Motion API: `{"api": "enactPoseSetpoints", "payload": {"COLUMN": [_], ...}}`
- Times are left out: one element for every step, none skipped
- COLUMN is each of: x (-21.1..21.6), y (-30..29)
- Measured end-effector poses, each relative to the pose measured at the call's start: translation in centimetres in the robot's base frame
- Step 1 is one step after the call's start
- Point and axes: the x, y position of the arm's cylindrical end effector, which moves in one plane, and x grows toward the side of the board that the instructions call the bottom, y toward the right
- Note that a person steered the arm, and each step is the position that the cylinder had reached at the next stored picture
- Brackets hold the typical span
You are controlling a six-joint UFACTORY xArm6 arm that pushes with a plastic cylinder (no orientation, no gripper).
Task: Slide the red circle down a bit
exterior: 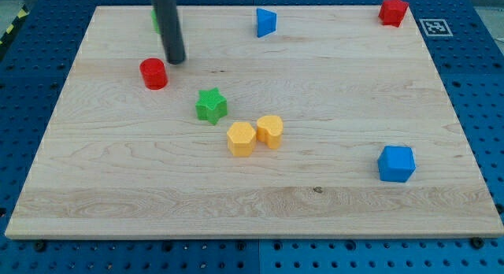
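Observation:
The red circle [154,73] is a short red cylinder near the view's top left of the wooden board [331,203]. My tip [175,61] is at the end of the dark rod that comes down from the view's top. It stands just above and to the right of the red circle, a small gap apart. A green block [156,20] is partly hidden behind the rod.
A green star [211,105] lies below and right of the red circle. A yellow hexagon [241,138] and a yellow block [270,131] sit together near the centre. A blue triangle [266,22] is at top centre, a red block [393,11] at top right, a blue cube [395,164] at lower right.

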Motion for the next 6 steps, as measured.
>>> {"api": "enactPoseSetpoints", "payload": {"x": [1.1, 2.7, 4.0, 5.9, 5.9, 6.6], "y": [-1.5, -1.5, -1.3, -1.3, 1.7, 4.8]}}
